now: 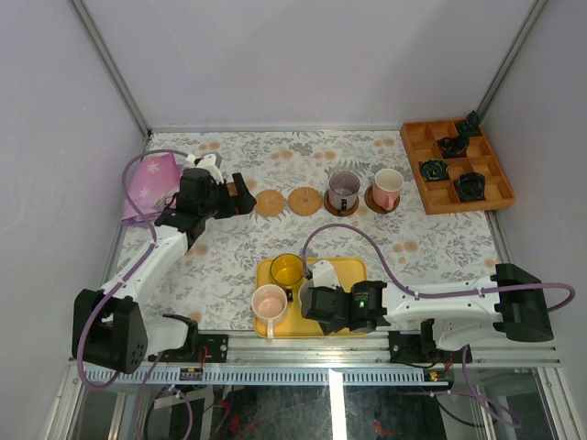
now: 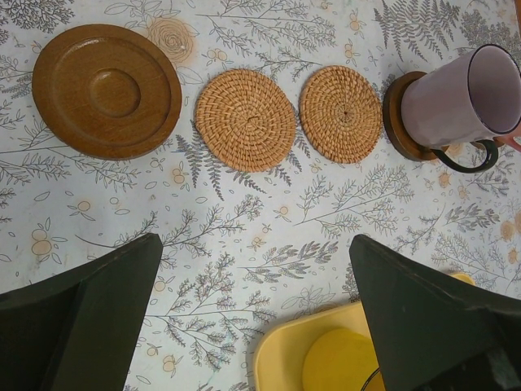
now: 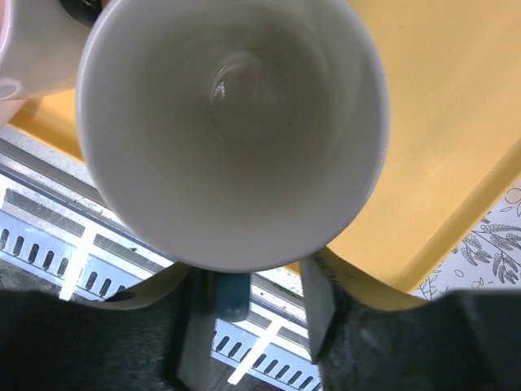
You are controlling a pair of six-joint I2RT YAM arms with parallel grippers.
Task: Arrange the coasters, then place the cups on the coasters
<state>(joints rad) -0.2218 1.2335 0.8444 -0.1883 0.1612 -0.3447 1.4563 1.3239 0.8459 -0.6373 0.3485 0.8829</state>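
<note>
Low in the top view, the right hand (image 3: 248, 314) straddles the handle of a pale cup (image 3: 232, 122) over the yellow tray (image 1: 353, 268). It is closing but not yet clenched. A pink cup (image 1: 269, 301) and a yellow cup (image 1: 287, 269) stand on the tray beside it. Farther up on the left, the left hand (image 2: 254, 244) hangs released above the desk (image 2: 244, 212). Beyond it lies a row: a dark coaster (image 2: 107, 90), two woven coasters (image 2: 245, 120), and a purple cup (image 2: 456, 106) on another.
</note>
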